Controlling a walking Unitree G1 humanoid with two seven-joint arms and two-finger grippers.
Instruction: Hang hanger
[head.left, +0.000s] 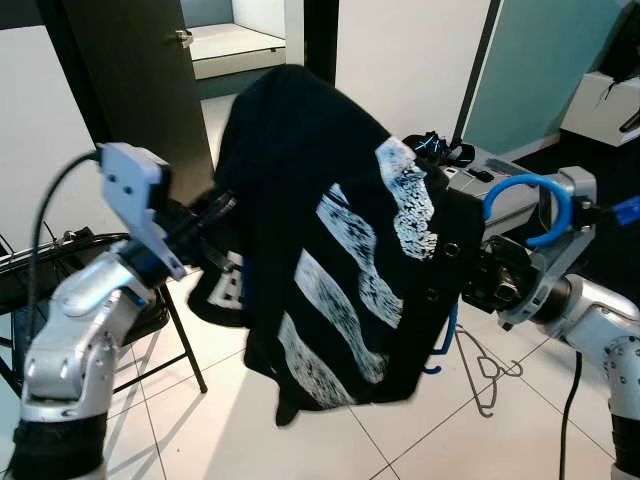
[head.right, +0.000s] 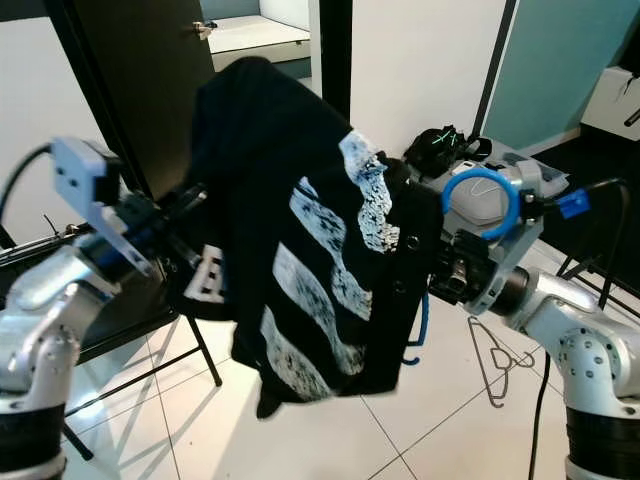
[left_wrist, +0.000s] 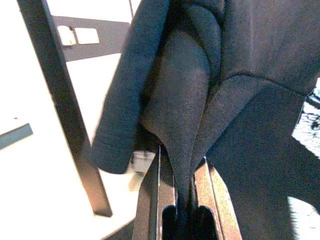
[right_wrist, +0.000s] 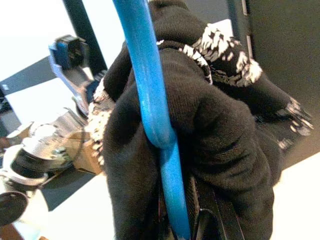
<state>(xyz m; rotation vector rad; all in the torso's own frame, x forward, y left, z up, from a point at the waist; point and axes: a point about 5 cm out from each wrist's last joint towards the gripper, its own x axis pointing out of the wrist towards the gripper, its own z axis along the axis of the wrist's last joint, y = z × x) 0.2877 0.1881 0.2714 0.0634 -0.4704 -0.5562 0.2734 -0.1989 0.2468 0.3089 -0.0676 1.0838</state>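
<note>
Black fabric of a hooded sweatshirt (head.left: 330, 250), printed with white diagonal stripes, hangs closest to the head camera, stretched in the air between the robot's two arms. On the left, the left gripper (head.left: 205, 222) reaches in toward the garment's near edge; its wrist view shows a fold of the dark cloth (left_wrist: 182, 125) pinched between the two narrowed fingers. Behind that arm stands a black folding chair (head.left: 175, 330) on the white tiled floor (head.left: 200, 420).

Moving right, the sweatshirt sags downward from a raised point at its top, so its long axis runs roughly vertical. At its right edge is the blue plastic hanger (right_wrist: 150, 100). The right wrist view shows a blue bar of it running lengthwise in front of the cloth, with the right gripper (head.left: 470, 275) clamped on hanger and fabric together. A small blue end pokes out below the hem (head.left: 440, 355).

Further right, a bare wire hanger (head.left: 490, 375) lies flat on the tiles.

No rail or rod can be made out. The right arm looks to be the one carrying the hanger, so it would probably lead the hanging move while the left only steadies the cloth.
</note>
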